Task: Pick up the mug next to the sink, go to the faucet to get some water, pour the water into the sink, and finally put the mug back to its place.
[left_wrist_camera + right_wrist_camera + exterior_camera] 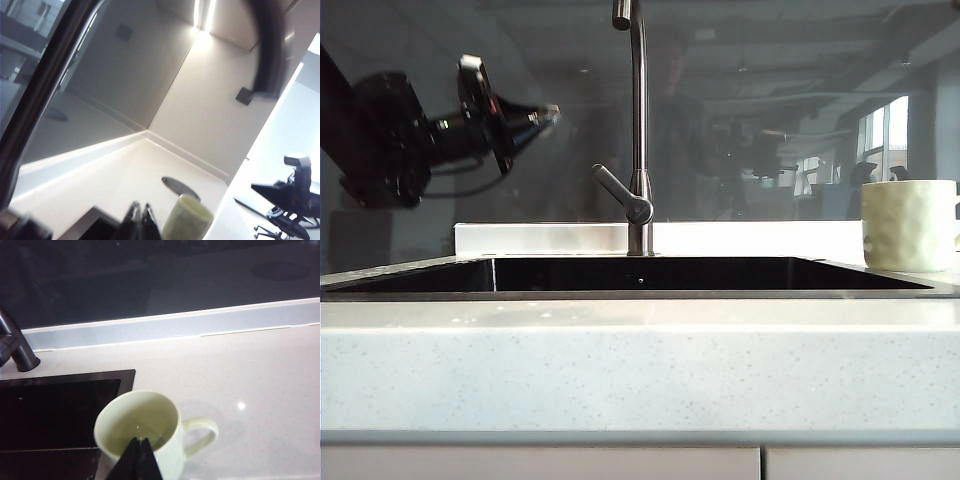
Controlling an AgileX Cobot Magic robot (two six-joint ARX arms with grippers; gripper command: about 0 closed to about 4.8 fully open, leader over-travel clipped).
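The cream mug (910, 225) stands upright on the countertop (640, 370) at the right end of the dark sink (640, 275). The steel faucet (638, 130) rises behind the sink's middle, its lever (618, 192) angled left. My left gripper (548, 113) hangs shut and empty in the air left of the faucet. In its wrist view the gripper (140, 210) points toward the mug (187, 220). My right gripper (139, 442) is shut and empty, hovering short of the mug (130, 427). The mug's handle (205, 432) points away from the sink (55, 410). No water stream shows.
A white ledge (540, 238) runs along the glass wall behind the sink. A round dark disc (180, 187) lies flat in the counter beyond the mug. The faucet base (17, 347) stands at the sink's back edge. The right arm is out of the exterior view.
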